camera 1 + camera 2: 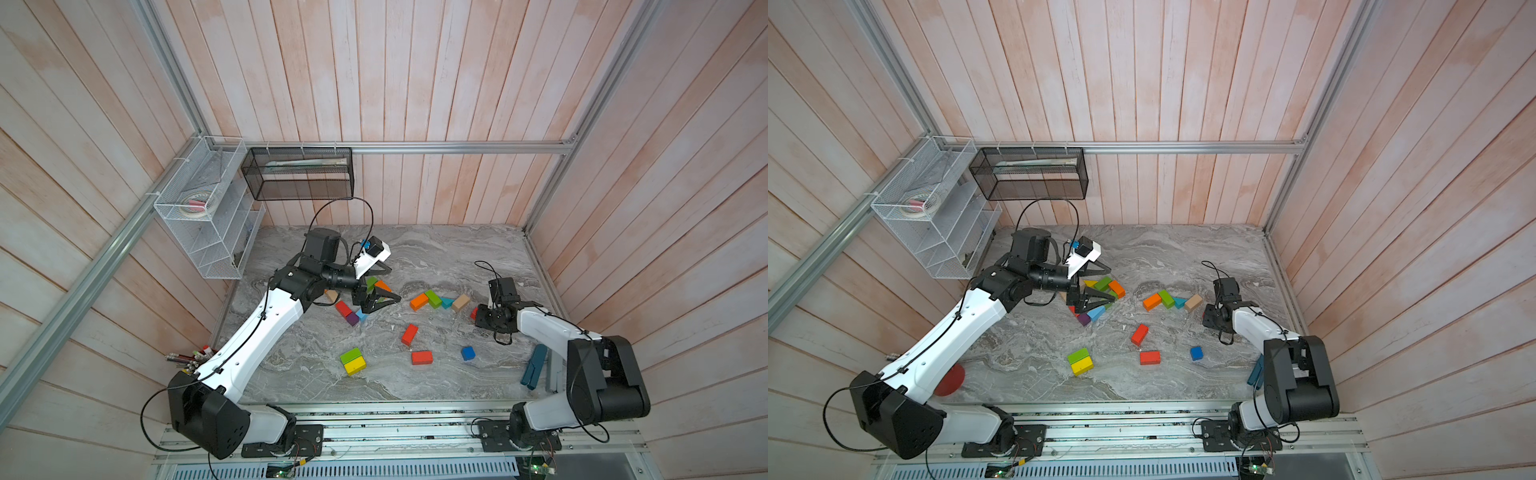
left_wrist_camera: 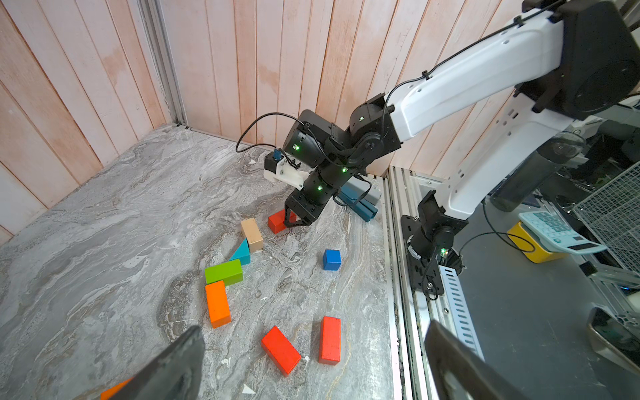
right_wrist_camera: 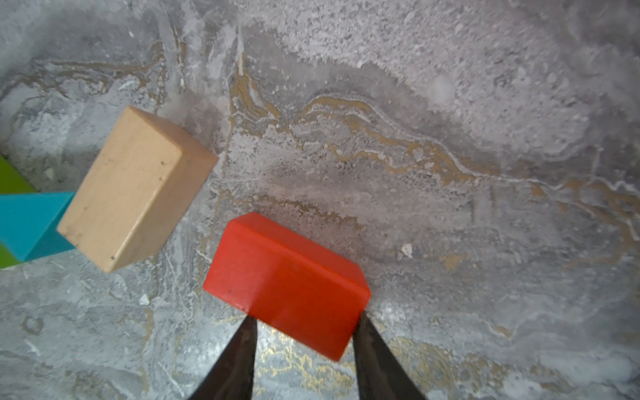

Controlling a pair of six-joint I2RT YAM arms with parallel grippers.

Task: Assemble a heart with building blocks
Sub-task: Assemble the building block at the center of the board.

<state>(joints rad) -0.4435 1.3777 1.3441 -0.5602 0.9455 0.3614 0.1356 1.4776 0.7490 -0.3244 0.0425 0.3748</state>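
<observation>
The red brick (image 3: pixel 284 277) is the thing to watch. It looks to rest on the grey desk (image 3: pixel 450 104), over on the right arm's side. It is at the end of a bent row: orange brick (image 2: pixel 217 304), green brick (image 2: pixel 223 272), teal wedge (image 2: pixel 242 254), tan brick (image 3: pixel 138 187). The red brick is just beside the tan brick. A thin gap of desk shows between them, so they do not touch. Its long side lies about crosswise to the tan brick's long side.

The right hand (image 3: pixel 304 318) is right at it, pointing down at the desk. It is partly open, and the near end of the red brick sits between its two dark fingers (image 3: pixel 239 356). I cannot tell if they squeeze the brick or only stand beside it.

The left hand (image 1: pixel 384 304) is wide open and holds nothing. It hangs over a bunch of blocks (image 1: pixel 344 308), well apart from the red brick. So the right arm is much nearer.

I think the next move is to close that gap. From the hand, the tan brick lies toward the left arm's side.

The red brick is a bright, smooth, painted box with flat sides and sharp edges. It should be easy to pinch, but it may slide.
</observation>
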